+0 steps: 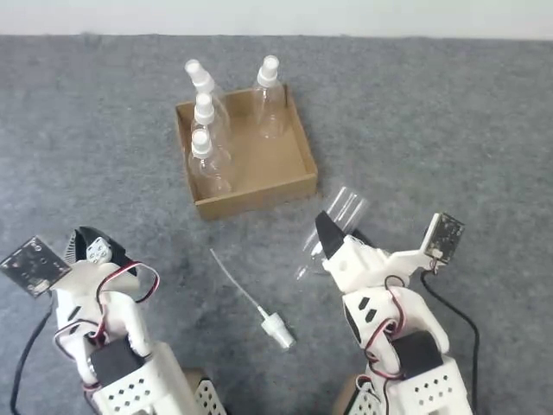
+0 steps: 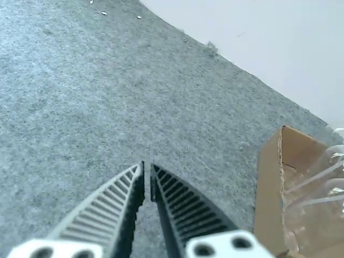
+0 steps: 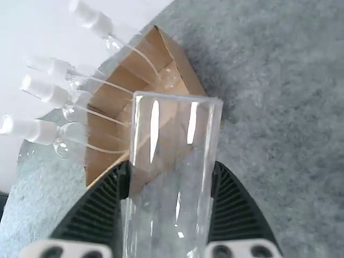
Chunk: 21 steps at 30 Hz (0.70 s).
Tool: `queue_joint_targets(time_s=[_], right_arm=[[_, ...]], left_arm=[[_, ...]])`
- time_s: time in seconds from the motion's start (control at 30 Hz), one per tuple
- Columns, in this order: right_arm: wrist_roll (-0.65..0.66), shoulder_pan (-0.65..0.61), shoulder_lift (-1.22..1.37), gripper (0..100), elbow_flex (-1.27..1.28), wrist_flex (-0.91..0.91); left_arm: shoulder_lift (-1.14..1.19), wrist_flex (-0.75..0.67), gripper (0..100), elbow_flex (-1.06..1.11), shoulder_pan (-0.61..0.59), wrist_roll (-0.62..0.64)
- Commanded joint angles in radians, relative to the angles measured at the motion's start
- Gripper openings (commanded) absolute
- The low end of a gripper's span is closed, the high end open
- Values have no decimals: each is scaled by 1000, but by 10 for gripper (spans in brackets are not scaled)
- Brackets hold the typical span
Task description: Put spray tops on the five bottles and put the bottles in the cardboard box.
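Several clear bottles with white spray tops (image 1: 210, 143) stand inside the cardboard box (image 1: 294, 186) at the back of the grey mat. My right gripper (image 1: 333, 238) is shut on a clear bottle (image 1: 337, 225) without a top, held tilted just in front of the box. In the right wrist view that bottle (image 3: 172, 161) sits between the black fingers (image 3: 97, 209), with the box (image 3: 107, 102) behind it. A loose white spray top (image 1: 276, 328) with its long thin tube lies on the mat between the arms. My left gripper (image 2: 146, 174) is shut and empty at the front left.
Grey carpet covers the table up to a white wall (image 1: 276, 15) at the back. A corner of the box (image 2: 274, 183) with clear bottles in it shows in the left wrist view. Both arm bases (image 1: 138, 380) stand at the front edge.
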Motion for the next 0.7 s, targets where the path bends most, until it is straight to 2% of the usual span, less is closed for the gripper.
queue_joint_targets(time_s=[0.0,0.47,0.67], right_arm=[[-23,16,82,6,-106,-31],[-137,102,521,6,-290,-42],[-160,105,677,6,-304,-133]], left_arm=[[-17,-29,15,-33,0,6],[-17,-29,15,-33,0,5],[-17,-29,15,-33,0,5]])
